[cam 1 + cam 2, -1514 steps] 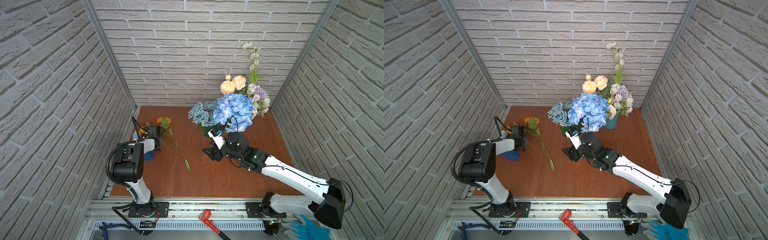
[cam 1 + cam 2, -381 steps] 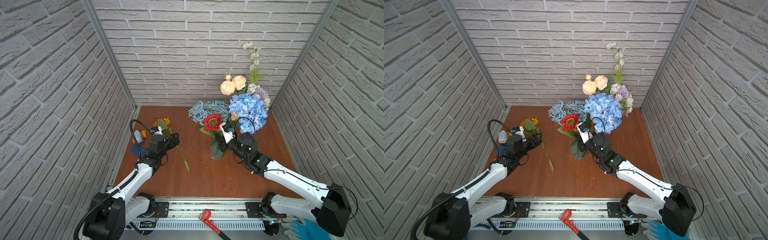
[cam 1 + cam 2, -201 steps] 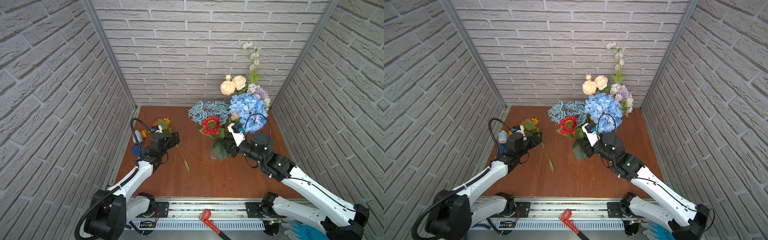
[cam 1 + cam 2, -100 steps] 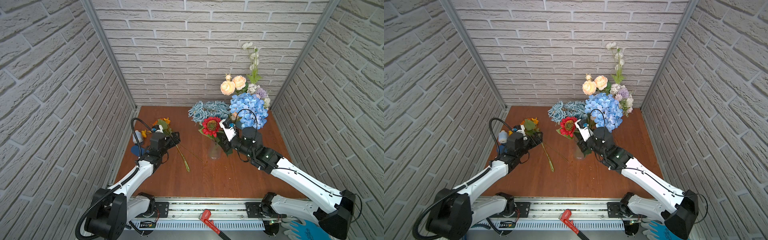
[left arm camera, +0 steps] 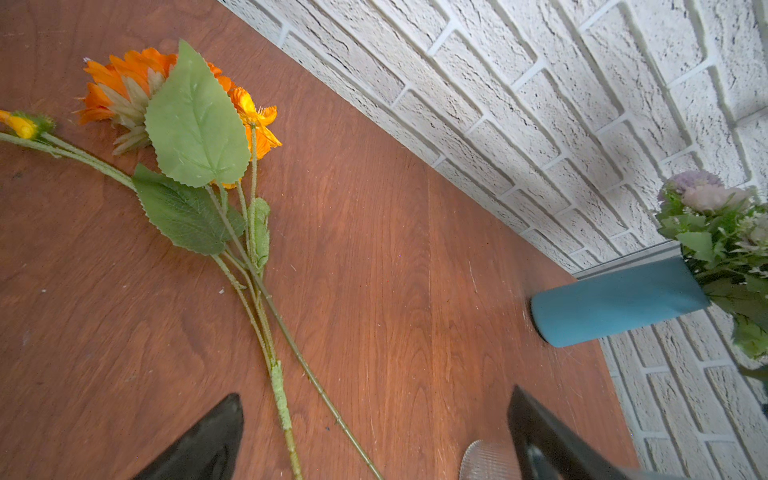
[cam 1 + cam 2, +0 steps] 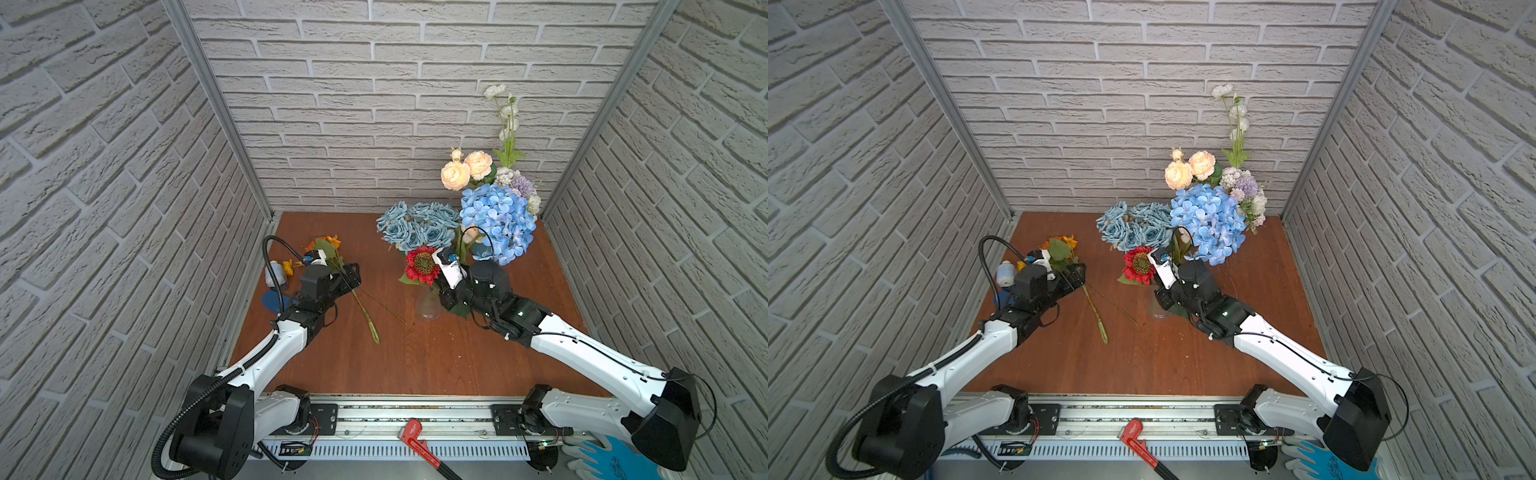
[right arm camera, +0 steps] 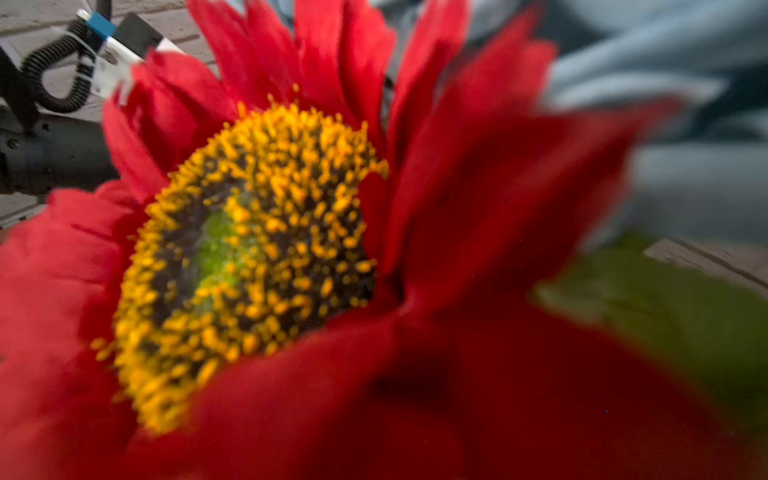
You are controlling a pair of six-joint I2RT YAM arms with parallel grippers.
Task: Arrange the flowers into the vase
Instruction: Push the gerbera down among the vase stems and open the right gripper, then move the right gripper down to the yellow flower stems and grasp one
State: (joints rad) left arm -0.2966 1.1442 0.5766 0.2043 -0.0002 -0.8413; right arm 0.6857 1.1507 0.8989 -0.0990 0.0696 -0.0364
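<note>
**Item: left gripper** (image 5: 374,399). Black parallel fingers spread as wide as they go, holding nothing. They hang well above the stems of the next item, over the brown wooden table (image 6: 415,361). They do not touch it.

**Item: orange artificial sunflower with broad green leaves** (image 5: 195,120). It lies flat on the table at left, bloom toward the back wall, well apart from either vase. A thick stem and a thin one run side by side below the open fingers.
Risk: closing here would catch nothing, as the fingers are well above the stems. The leafy head looks heavy enough to swing on a lift.

**Item: red artificial sunflower with yellow centre** (image 6: 422,264). It stands in the narrow clear glass vase (image 6: 428,305) at mid-table, with the bloom leaning left past the rim.
Risk: the vase looks light, so a sideways nudge could tip it.

**Item: right gripper** (image 6: 445,296). It sits just beside the glass vase's mouth with its jaws closed. Petals and a leaf hide whether the stem is pinched between them.
Risk: if it is pinched, pulling away would drag the flower back out. The wrist view is filled by the bloom, so it gives no guidance.

**Item: teal cylindrical vase** (image 5: 615,305). It stands at the back right and carries the blue hydrangea (image 6: 498,220) among other blooms.
</note>
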